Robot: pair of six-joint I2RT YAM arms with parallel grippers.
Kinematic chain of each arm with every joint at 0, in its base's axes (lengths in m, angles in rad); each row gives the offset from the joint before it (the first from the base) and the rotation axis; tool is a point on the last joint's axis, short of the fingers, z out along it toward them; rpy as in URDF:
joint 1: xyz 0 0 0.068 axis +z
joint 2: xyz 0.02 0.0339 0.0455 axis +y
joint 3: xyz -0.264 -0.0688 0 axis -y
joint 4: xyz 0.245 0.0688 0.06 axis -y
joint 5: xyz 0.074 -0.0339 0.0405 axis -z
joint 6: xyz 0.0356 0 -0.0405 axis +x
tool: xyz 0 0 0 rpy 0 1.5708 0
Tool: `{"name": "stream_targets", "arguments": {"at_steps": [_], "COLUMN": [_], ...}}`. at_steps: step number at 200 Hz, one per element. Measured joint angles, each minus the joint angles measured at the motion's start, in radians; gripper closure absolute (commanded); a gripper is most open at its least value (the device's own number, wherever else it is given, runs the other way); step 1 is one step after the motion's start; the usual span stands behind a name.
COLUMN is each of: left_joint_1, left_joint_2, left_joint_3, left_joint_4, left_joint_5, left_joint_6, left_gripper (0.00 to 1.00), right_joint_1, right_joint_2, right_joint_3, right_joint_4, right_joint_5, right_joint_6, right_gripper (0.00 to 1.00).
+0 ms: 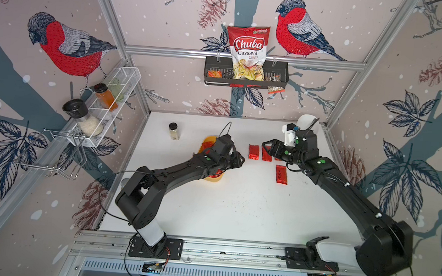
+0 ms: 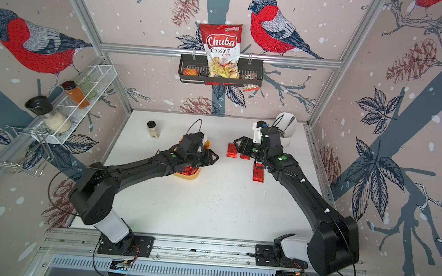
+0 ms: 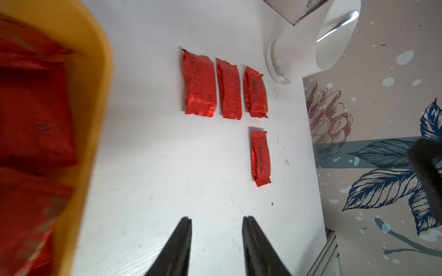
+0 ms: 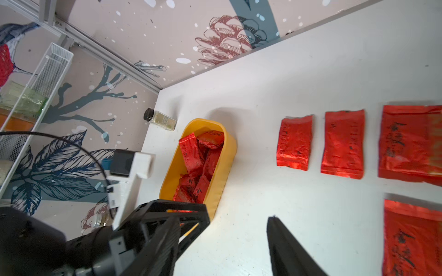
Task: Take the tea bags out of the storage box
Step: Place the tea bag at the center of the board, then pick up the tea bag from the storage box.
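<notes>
4 tea bags (image 3: 199, 83) are lying on the bench (image 3: 167, 167), more sitting in the storage box (image 4: 229, 153); left gripper (image 3: 216, 218) and right gripper (image 1: 266, 151) are hanging open, empty.

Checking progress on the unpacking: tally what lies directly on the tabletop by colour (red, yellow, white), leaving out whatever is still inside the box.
Red, tea bags: 4
Yellow, storage box: 1
White, cup: 1
Total: 6

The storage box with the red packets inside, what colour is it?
The storage box is yellow-orange all over. The right wrist view shows it best.
</notes>
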Motion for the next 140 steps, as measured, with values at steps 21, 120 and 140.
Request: {"name": "stream_targets", "arguments": {"at_steps": [21, 120, 140], "left_joint_1": [0.103, 0.528, 0.539], "left_joint_2": [-0.116, -0.471, -0.493], "left_joint_3": [-0.103, -0.38, -0.409], "left_joint_4": [-0.009, -0.092, -0.099], "left_joint_5": [-0.02, 0.059, 0.079], "left_joint_6": [0.009, 0.052, 0.058], "left_gripper": [0.59, 0.58, 0.58], "right_joint_1": [0.045, 0.339, 0.353], "right_joint_2": [0.124, 0.828, 0.911], "right_joint_3": [0.082, 0.807, 0.892], "right_joint_4": [0.004, -0.326, -0.389], "right_joint_5": [-0.018, -0.169, -0.167], "right_joint_6": [-0.013, -0.298, -0.32], "right_gripper": [0.38, 0.45, 0.48]}}
